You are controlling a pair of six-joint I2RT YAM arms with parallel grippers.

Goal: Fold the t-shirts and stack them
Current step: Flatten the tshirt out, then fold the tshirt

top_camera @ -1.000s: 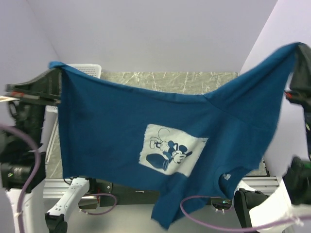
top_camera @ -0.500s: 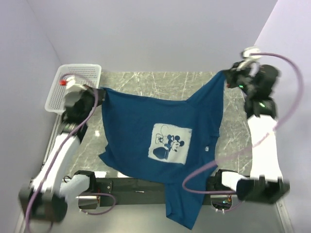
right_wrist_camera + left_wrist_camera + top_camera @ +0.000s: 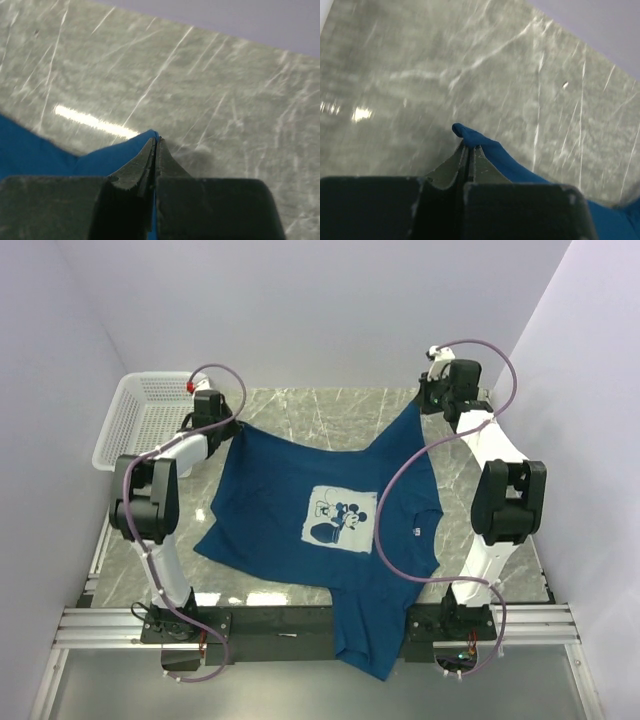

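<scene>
Dark blue fills the middle of the top view. The dark blue short-sleeved cloth t-shirt [image 3: 285, 515], with its pale square cartoon print facing up, lies spread across the grey marbled desk [image 3: 320, 405]. Its near end trails over the desk's near edge. My left gripper [image 3: 224, 426] has the shirt's far left corner and my right gripper [image 3: 424, 402] has the far right corner, both toward the far side of the desk. A white plastic mesh basket [image 3: 140, 420] stands at the far left, just beside my left arm.

From my left wrist, my jaws are clenched on a small fold of the blue cloth. A nub of it pokes out past the tips, and the rest runs off to the lower right over the desk.

From my right wrist, my jaws are pressed tight on a thin edge of the shirt. The cloth spreads away to the lower left, with streaked desk beyond.
</scene>
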